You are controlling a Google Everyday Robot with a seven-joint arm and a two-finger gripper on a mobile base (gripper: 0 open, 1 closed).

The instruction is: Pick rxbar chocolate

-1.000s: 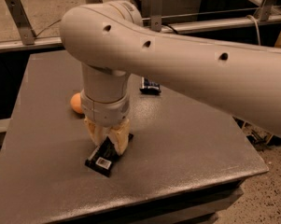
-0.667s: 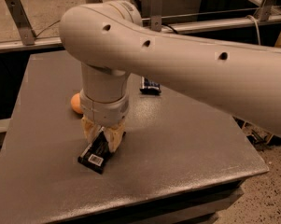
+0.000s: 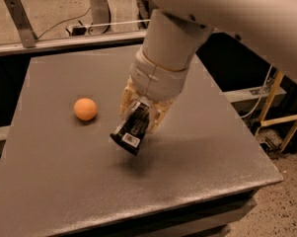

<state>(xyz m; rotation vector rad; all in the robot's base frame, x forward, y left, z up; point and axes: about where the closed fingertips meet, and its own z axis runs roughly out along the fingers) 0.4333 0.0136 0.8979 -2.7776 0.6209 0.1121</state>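
Observation:
The rxbar chocolate [image 3: 130, 131] is a long black wrapper with a white barcode patch at its lower end. My gripper [image 3: 141, 113] is shut on its upper part and holds it tilted, lifted clear of the grey table [image 3: 64, 181], with its shadow on the surface below. The cream fingers [image 3: 158, 117] flank the bar. The white arm fills the upper right of the view and hides the table behind it.
An orange ball [image 3: 85, 109] lies on the table left of the gripper. The table's front edge and right edge drop to the floor. A metal rail [image 3: 64, 42] runs along the back. A yellow frame [image 3: 274, 110] stands at the right.
The bar lay on the table under the gripper; now it is lifted off the surface in the shut gripper. The arm has shifted, and the dark packet at the back is hidden.

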